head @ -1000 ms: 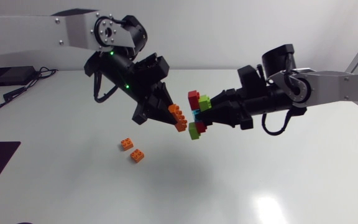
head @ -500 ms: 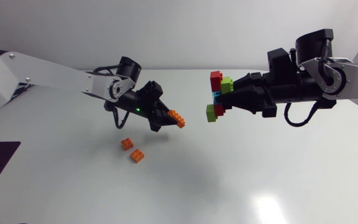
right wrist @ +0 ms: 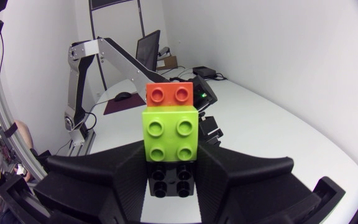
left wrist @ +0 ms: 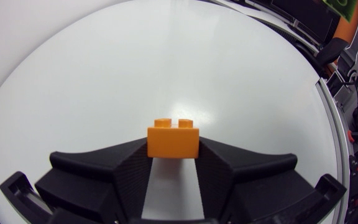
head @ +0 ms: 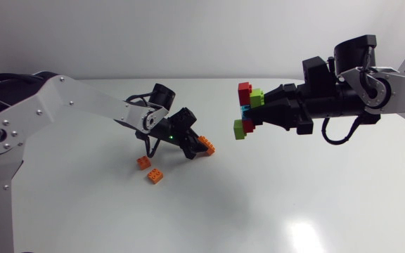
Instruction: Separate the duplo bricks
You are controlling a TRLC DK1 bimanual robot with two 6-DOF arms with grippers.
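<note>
The left arm's black gripper (head: 193,147), left of centre in the head view, is clamped on a small orange plastic brick (head: 205,145). The left wrist view shows both fingers pressing the brick's sides, low over the white table (head: 273,204). Just below and left of the gripper, one loose orange brick (head: 143,162) and a second loose orange brick (head: 155,176) lie on the table, near each other but apart. At upper right, the right arm's black gripper (head: 260,112) grips a joined cluster of plastic bricks (head: 245,111) in the air. Two red, two lime green, one cyan and one black brick can be counted in it. Three orange bricks appear to be separated. The cluster looks wholly left to pull apart, so the task seems under halfway.
</note>
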